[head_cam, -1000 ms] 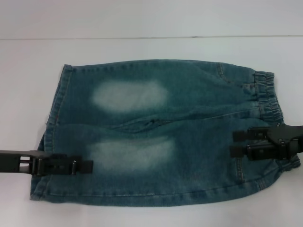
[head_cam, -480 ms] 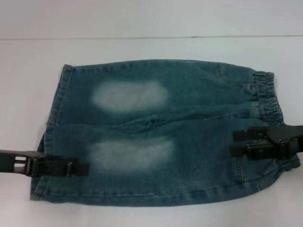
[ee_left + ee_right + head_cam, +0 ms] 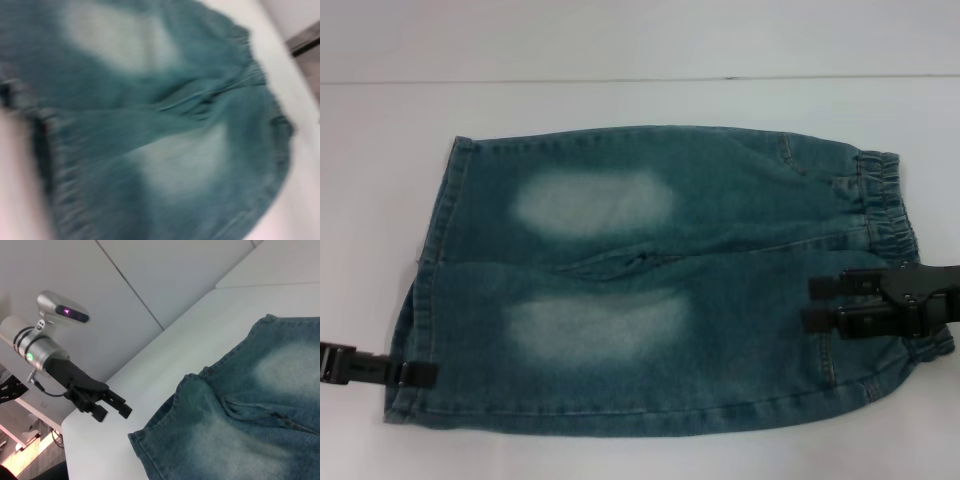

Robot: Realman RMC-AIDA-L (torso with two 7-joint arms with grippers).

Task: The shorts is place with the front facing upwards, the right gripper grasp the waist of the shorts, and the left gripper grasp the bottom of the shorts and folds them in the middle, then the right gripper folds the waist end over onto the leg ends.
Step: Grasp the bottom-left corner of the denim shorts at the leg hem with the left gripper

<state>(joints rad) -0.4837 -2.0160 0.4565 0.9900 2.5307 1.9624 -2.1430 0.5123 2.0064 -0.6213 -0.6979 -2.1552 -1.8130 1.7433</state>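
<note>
The blue denim shorts [image 3: 650, 280] lie flat and front up on the white table [image 3: 640, 100]. Their elastic waist [image 3: 885, 200] is on the right and the leg hems [image 3: 428, 290] are on the left. My right gripper [image 3: 813, 303] is open, with its two fingers spread over the near side of the waist end. Low at the near leg's hem, my left gripper [image 3: 428, 373] only just overlaps the fabric. The right wrist view shows that left gripper [image 3: 112, 409] open, just off the hem corner. Faded denim [image 3: 150, 125] fills the left wrist view.
A bare strip of table runs around the shorts on every side. The table's corner and edge [image 3: 75, 440] lie close under the left gripper. A grey wall [image 3: 640, 40] stands behind the table.
My left gripper has drawn back to the left, from over the near leg's faded patch to the hem edge. The right gripper and the shorts have stayed put.
</note>
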